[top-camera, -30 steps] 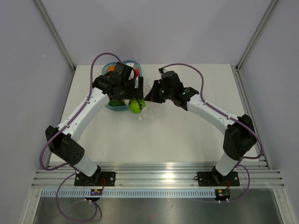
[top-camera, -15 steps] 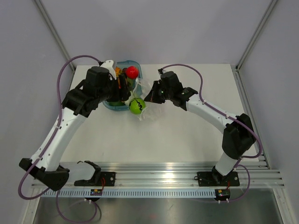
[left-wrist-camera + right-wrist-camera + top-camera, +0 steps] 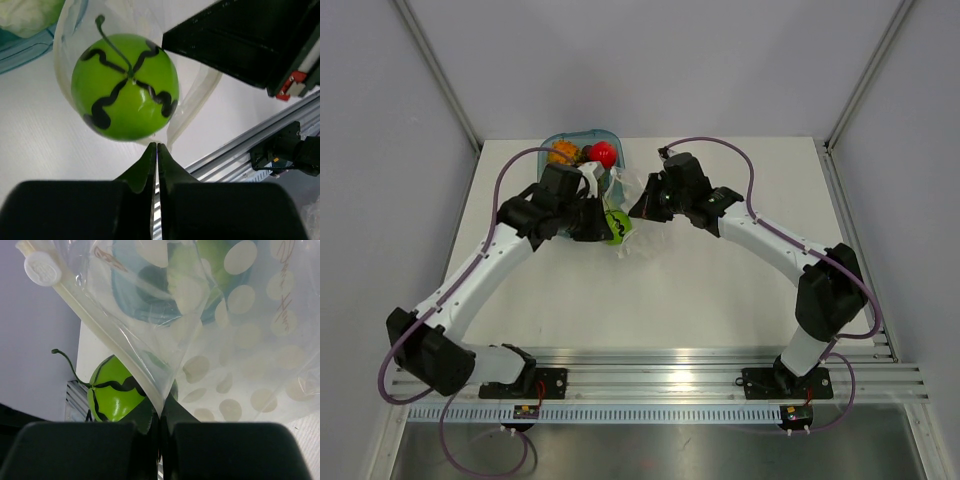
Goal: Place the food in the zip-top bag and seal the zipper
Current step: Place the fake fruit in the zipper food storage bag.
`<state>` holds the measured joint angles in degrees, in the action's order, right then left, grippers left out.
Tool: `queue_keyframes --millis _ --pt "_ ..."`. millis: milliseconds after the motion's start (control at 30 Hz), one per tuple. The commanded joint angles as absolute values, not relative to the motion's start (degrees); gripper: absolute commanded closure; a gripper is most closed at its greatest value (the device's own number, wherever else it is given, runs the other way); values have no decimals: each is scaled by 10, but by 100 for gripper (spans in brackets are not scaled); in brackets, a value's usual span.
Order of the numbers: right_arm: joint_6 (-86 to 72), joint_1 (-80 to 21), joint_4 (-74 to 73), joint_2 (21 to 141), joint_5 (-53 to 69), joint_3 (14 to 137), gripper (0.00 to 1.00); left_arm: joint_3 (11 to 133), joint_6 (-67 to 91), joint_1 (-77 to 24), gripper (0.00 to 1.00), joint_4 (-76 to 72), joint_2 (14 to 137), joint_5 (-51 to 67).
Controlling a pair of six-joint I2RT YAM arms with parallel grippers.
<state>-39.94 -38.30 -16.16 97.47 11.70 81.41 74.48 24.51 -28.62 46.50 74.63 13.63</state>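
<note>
A green toy fruit with black wavy stripes point(image 3: 125, 92) lies inside the clear zip-top bag point(image 3: 638, 243), beside the blue tray. My left gripper point(image 3: 156, 146) is shut just beside the fruit. The bag's edge point(image 3: 176, 131) runs down against its tips, and I see nothing between them. My right gripper point(image 3: 160, 412) is shut on a fold of the bag's mouth, holding it up. The zipper point(image 3: 100, 332) runs from that fold to a white slider point(image 3: 42, 268). From above, the left gripper point(image 3: 607, 224) partly hides the fruit point(image 3: 618, 229), with the right gripper point(image 3: 642, 208) close by.
The translucent blue tray point(image 3: 570, 138) at the back holds an orange bumpy fruit point(image 3: 560, 155) and a smooth round red fruit point(image 3: 603, 153). A pale cabbage point(image 3: 25, 15) shows at the tray's edge. The metal rail point(image 3: 650, 365) runs along the near table edge.
The left arm has swung from the tray over to the bag's near side, and its jaws have gone from wide open to shut. The right arm has not moved.
</note>
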Motion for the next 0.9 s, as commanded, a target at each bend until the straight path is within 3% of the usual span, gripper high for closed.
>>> queue_keyframes --millis 0,300,867 --pt "-404 -388 -147 955 134 824 100 773 250 -287 97 393 790 160" --pt "-403 -389 -156 926 139 817 100 834 251 -291 100 372 894 141" --pt "-427 -389 -106 956 161 800 100 851 219 -282 94 386 800 157"
